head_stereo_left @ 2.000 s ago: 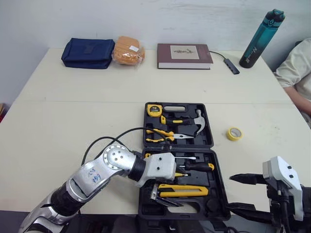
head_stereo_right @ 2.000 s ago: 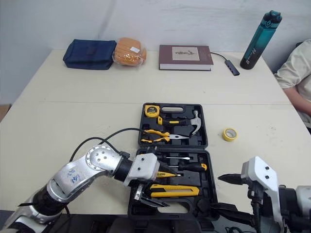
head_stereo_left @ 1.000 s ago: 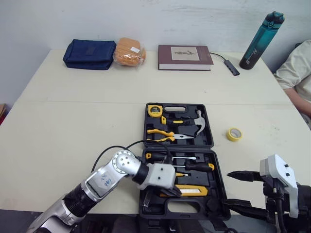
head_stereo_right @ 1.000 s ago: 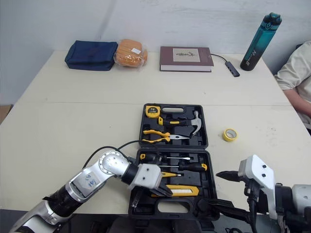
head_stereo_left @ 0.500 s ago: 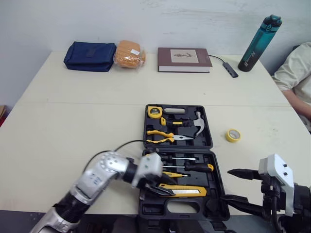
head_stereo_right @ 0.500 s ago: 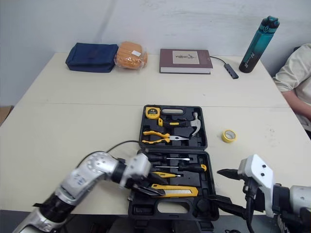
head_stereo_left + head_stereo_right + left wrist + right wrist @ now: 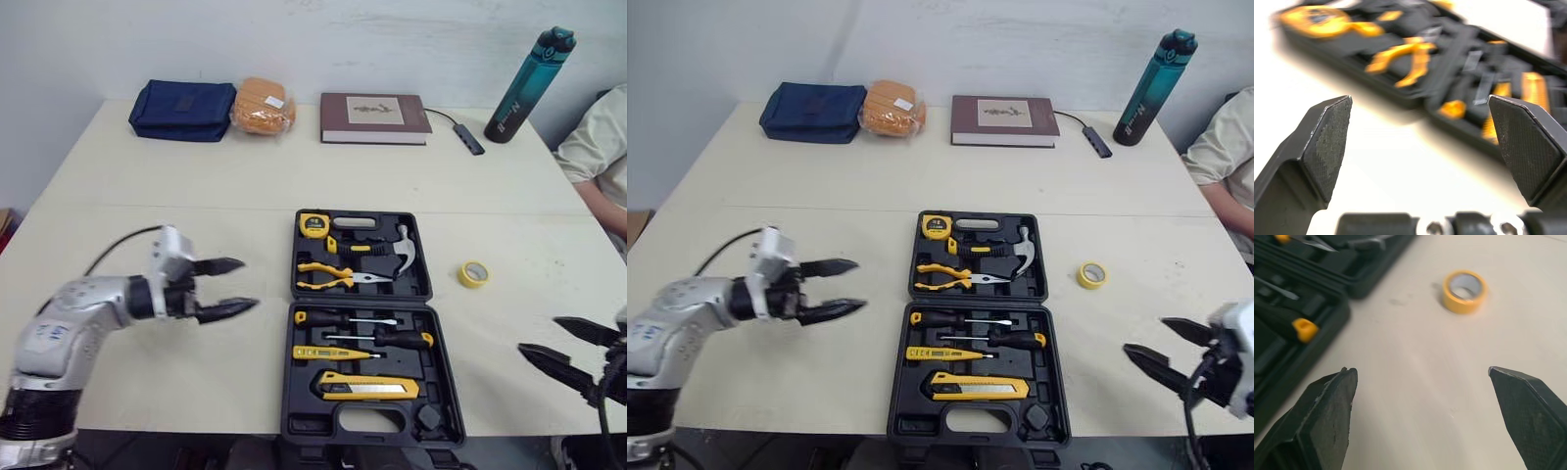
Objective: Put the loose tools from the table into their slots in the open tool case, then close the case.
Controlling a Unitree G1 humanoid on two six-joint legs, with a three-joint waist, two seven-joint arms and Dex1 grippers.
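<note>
The black tool case (image 7: 428,294) lies open at the table's middle front. Its far half holds a tape measure (image 7: 312,223), pliers (image 7: 326,273) and a hammer (image 7: 398,247). Its near half holds screwdrivers (image 7: 343,319) and a yellow utility knife (image 7: 367,387). A roll of yellow tape (image 7: 472,272) lies loose on the table to the right of the case. My left gripper (image 7: 233,286) is open and empty, left of the case, pointing at it. My right gripper (image 7: 563,346) is open and empty near the front right edge, with the tape roll (image 7: 1464,291) ahead of it.
Along the far edge sit a navy pouch (image 7: 181,109), an orange packet (image 7: 261,104), a brown book (image 7: 373,116), a small dark dongle on a cable (image 7: 468,134) and a teal bottle (image 7: 528,82). A person's arm in a beige sleeve (image 7: 596,147) rests at the right edge.
My left gripper has pulled out of the case's near half and swung far left, leaving the utility knife in the case. My right gripper has drawn back to the right.
</note>
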